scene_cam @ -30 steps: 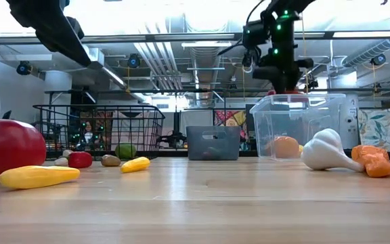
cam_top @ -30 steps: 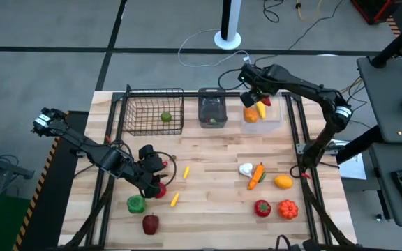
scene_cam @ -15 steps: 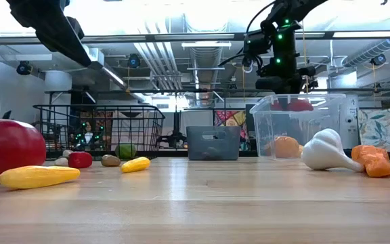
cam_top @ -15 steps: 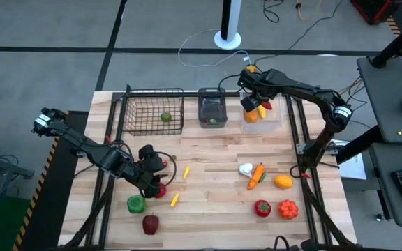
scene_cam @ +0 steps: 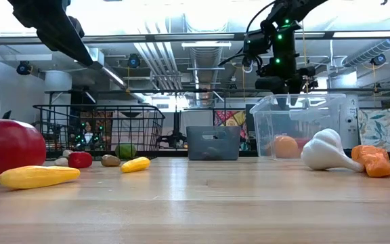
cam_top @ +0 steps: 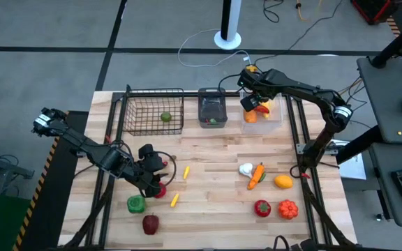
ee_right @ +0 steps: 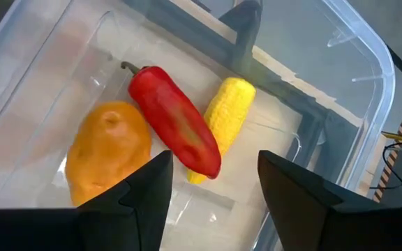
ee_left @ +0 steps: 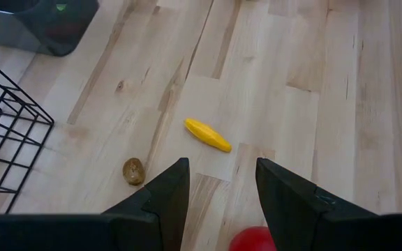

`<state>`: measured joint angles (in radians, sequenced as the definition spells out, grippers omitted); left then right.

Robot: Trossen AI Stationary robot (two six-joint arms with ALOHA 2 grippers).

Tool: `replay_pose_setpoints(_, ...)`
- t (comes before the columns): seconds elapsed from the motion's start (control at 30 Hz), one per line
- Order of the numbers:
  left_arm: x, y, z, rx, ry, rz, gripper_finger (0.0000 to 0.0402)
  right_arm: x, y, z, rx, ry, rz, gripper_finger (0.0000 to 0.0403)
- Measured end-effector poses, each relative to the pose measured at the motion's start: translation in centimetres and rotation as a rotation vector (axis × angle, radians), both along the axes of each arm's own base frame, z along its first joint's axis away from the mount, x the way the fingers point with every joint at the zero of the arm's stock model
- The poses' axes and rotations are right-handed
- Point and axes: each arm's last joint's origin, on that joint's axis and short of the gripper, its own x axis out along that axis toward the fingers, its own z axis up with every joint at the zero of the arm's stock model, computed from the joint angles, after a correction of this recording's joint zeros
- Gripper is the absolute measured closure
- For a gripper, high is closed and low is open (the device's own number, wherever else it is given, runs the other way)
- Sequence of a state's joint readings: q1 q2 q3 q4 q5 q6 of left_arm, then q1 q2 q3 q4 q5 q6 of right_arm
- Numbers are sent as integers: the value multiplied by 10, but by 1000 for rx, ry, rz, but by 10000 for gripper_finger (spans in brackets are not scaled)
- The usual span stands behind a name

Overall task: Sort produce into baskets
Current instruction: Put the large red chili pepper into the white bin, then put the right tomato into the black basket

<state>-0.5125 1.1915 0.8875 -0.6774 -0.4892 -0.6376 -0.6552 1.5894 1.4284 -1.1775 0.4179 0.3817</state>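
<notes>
Produce is spread over the wooden table [cam_top: 208, 157], and the three baskets are lined along its far edge: the wire-mesh basket [cam_top: 152, 111] at the left with one green piece inside, the grey bin [cam_top: 212, 109] in the middle, the clear tub [cam_top: 269, 111] at the right. Over the tub the right gripper [cam_top: 251, 103] is held with its fingers parted and nothing between them; directly under them in the tub a red pepper [ee_right: 175, 130] is seen lying across an orange fruit [ee_right: 110, 150] and a yellow corn cob [ee_right: 223, 118], its long axis running slantwise between the fingers. Compared with a second ago, the pepper is no longer carried above the tub rim but lies inside, and the right fingers have spread. The left gripper [cam_top: 153, 183] is unchanged, well above the near-left part of the table, fingers partly open and empty. The next pick is judged to belong to this arm, being by far the nearer: a small red piece [ee_left: 253, 238] is seen at the very foot of its fingers, while a little yellow pepper [ee_left: 207, 134] lies just ahead of the gap, its long axis slanting across it, and a brown pebble-like piece [ee_left: 133, 170] lies left of that.
</notes>
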Motion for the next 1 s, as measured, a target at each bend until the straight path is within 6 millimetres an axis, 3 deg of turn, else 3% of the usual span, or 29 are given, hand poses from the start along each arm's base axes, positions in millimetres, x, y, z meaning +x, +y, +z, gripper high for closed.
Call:
replay_pose_setpoints(0.23, 0, 0, 0, -3, -5, 2, 253, 1, 0, 1, -9, -10, 11, 200)
replay_pose_setpoints(0.43, -1, 1, -6, -8, 3, 16, 253, 3, 11, 14, -51, -64, 46, 200)
replay_pose_setpoints(0.8, 0, 1, -10, -21, -23, 56, 253, 8, 69, 63, -177, -295, 200, 200)
replay_pose_setpoints(1.0, 4, -1, -6, -47, -78, 61, 253, 14, 101, 80, -214, -409, 314, 200)
